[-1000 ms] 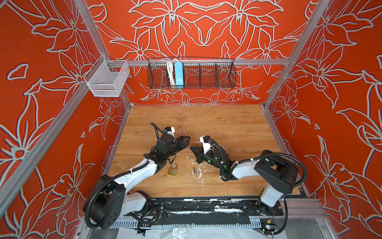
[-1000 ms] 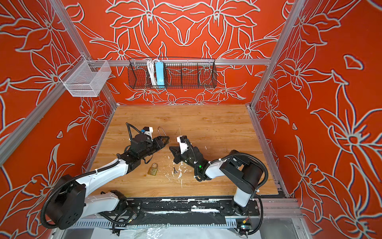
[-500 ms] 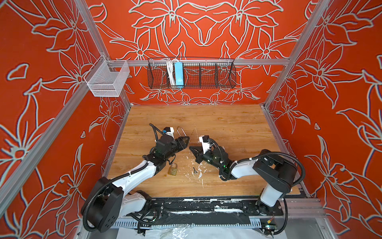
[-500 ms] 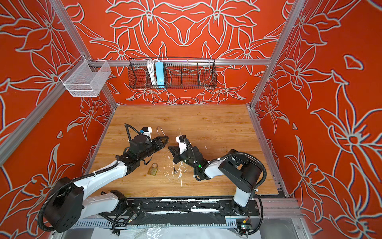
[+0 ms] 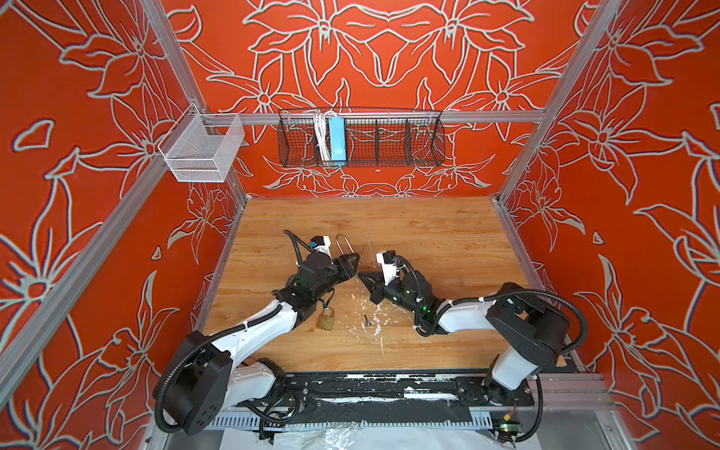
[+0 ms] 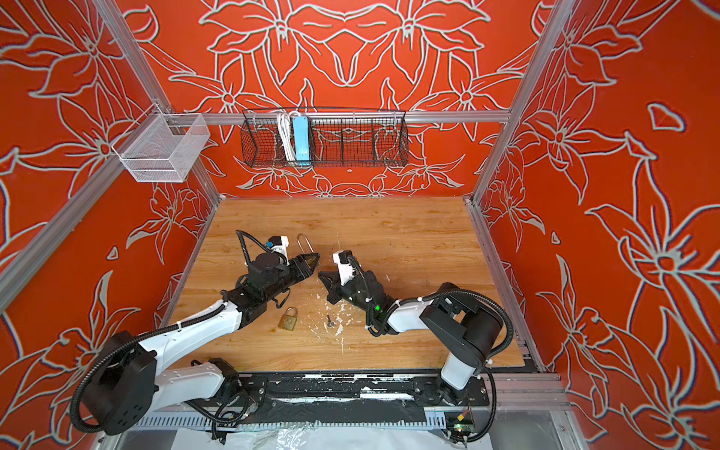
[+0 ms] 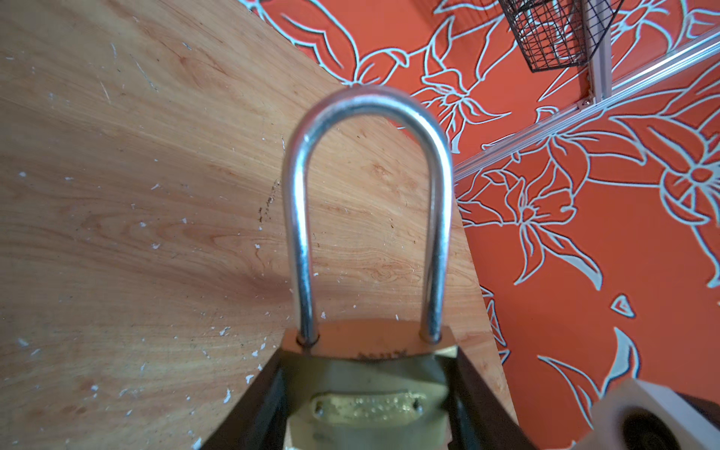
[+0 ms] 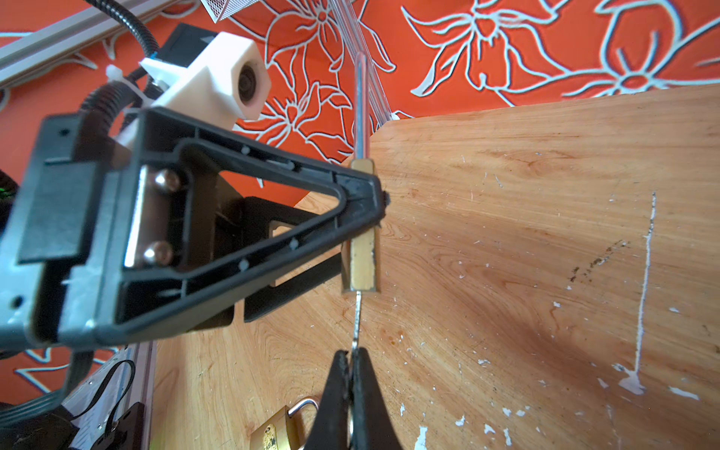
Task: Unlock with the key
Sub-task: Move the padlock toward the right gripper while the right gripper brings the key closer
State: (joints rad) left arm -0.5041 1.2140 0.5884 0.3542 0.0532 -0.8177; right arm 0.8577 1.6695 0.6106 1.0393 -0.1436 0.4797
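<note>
My left gripper (image 5: 351, 264) clamps the padlock (image 7: 368, 405) across narrow edges, likely heavy, slick | my right gripper (image 8: 352, 368) pinches the thin key (image 8: 356, 319) by its head

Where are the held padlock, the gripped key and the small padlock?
held padlock (image 7: 370, 370): left wrist view, on its brass body.
gripped key (image 8: 356, 323): right wrist view, on its blade.
small padlock (image 5: 324, 322): a top view, on its brass body.
</note>
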